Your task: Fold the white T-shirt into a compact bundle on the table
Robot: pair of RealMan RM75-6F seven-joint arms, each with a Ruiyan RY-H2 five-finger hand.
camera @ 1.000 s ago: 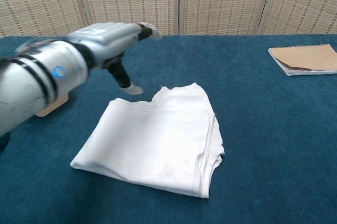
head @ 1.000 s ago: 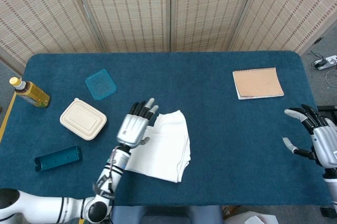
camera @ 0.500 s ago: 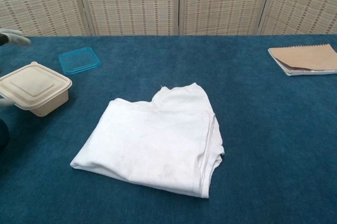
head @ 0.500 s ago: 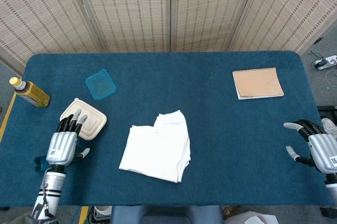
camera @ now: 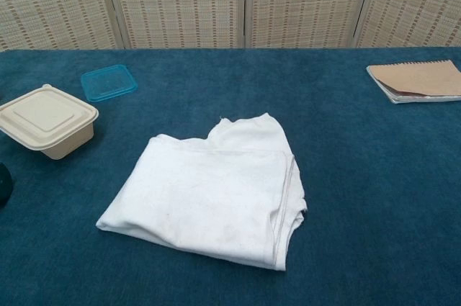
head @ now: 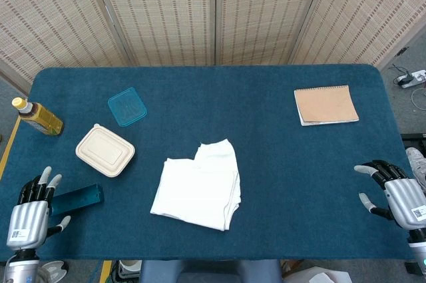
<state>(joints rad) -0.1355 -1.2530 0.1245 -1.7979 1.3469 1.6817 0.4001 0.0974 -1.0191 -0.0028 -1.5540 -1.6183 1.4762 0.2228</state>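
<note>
T-shirt: folded into a flat layered rectangle, lower centre of the blue surface.
Left hand: lower left corner, fingers apart, holding nothing.
Right hand: lower right edge, fingers apart, empty.
Progress: bundle looks essentially finished; perhaps one more fold for compactness.

Blue-carpeted table with folded white T-shirt, beige lidded box, teal lid, notebook, bottle, teal tray.

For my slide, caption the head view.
Folded white T-shirt lies mid-table while both open hands, left and right, hover at the near corners.
</note>
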